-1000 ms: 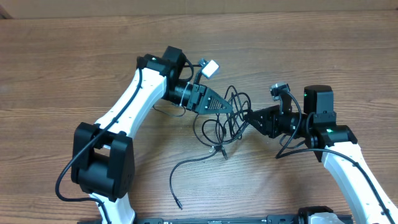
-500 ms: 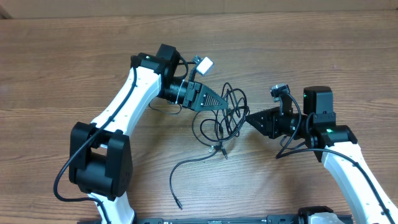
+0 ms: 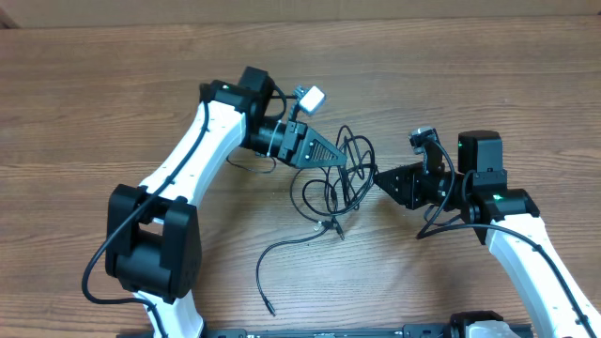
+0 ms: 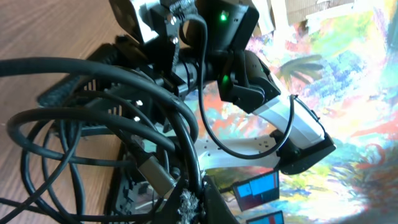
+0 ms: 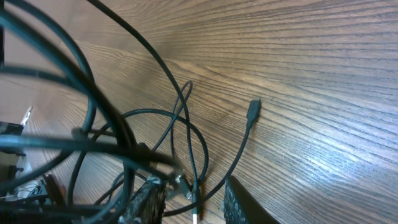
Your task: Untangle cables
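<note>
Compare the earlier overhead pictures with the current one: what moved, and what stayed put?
The left gripper, shut on the cables, shifted slightly up-left in the overhead view. The right gripper and the loose cable end near the front stayed put.

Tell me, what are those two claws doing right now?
Left gripper shut on cables. Right gripper part open at the tangle. Cables knotted, one end trailing loose. Nothing blocking.

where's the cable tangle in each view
overhead: cable tangle at centre, between the left gripper and right gripper
left wrist: thick loops filling the left half
right wrist: left side, down to the bottom edge
shared landmark: the wood-grain table, visible in all three
</note>
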`<state>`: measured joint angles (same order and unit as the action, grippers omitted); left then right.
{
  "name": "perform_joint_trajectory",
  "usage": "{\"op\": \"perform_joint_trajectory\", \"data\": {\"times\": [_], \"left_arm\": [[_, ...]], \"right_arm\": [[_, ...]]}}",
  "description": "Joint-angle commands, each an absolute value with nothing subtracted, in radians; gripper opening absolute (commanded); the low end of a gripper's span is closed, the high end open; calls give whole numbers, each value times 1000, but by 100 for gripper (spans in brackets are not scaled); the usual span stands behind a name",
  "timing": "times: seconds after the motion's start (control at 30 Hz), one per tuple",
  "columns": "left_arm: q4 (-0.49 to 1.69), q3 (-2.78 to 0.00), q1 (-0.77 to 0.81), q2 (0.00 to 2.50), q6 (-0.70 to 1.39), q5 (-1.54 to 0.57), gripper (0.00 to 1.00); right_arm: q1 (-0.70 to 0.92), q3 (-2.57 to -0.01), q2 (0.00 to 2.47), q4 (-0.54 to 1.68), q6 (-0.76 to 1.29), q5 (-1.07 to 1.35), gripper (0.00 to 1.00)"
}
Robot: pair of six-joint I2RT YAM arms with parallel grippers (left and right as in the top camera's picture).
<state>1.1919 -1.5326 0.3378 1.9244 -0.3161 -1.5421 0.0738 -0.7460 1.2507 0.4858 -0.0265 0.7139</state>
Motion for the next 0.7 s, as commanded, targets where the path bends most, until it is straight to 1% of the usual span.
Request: {"op": "perform_joint_trajectory", "data": {"times": [0.0,0.2,0.37,0.53,0.67], "left_arm": [[1191,-1557,375,1901,-306,-1581,4],[1188,-1594,402,1901,-266,-1581,4],[1188,-1658,411,1901,-130,-1581,4],[1188,-1728,418,1901,-54,-1581,4],[1184,-1756,419,1901,-51,-1581,4]], "right_arm": [[80,-747,1254,481,-35,720,29],[80,-747,1254,480,-35,752,29],[80,-747,1254,464,-35,801,29],[80,-747,1254,385,-34,932,29],[80,-747,1253,302,-23,1019,29]]}}
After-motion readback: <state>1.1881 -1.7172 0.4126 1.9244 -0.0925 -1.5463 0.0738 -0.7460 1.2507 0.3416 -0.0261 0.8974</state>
